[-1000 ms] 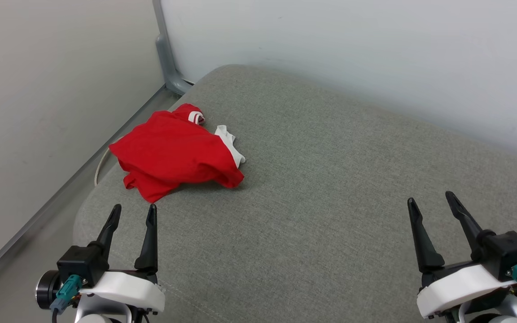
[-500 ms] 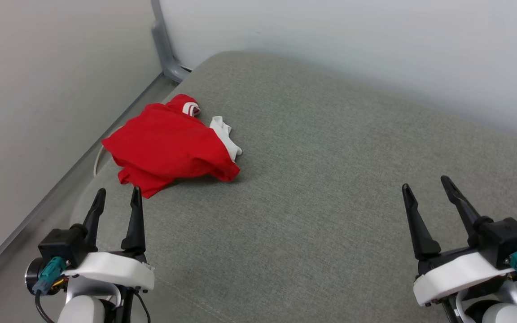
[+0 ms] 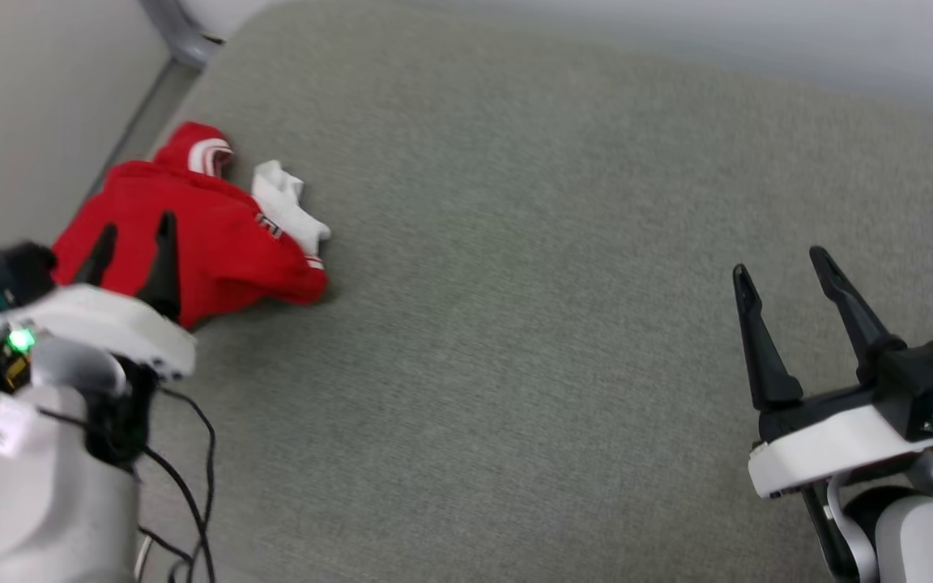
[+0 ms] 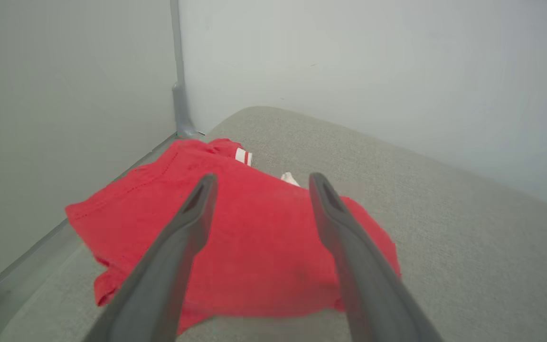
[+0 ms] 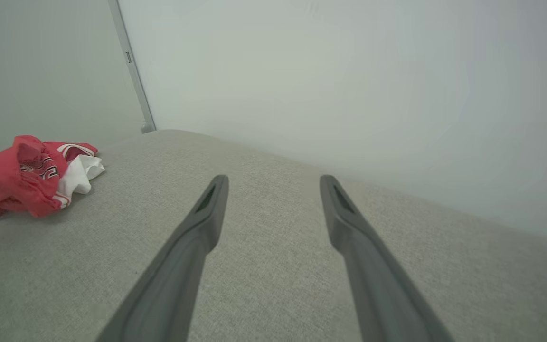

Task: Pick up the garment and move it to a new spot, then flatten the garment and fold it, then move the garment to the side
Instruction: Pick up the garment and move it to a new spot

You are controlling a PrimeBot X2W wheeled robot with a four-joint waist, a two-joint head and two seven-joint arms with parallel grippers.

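Red jersey shirt (image 3: 232,251), crumpled in a heap with a white sleeve and striped trim showing, lies at ten o'clock on the grey woven cushion (image 3: 515,340), near its wall-side edge. My left end effector (image 3: 136,224) is over it with fingers apart; I cannot tell whether they touch the cloth. My right end effector (image 3: 780,261), at four o'clock, is spread and empty. I judge the cloth light, limp and a little slippery, so I'd pinch a raised fold near the hem, not the flat middle
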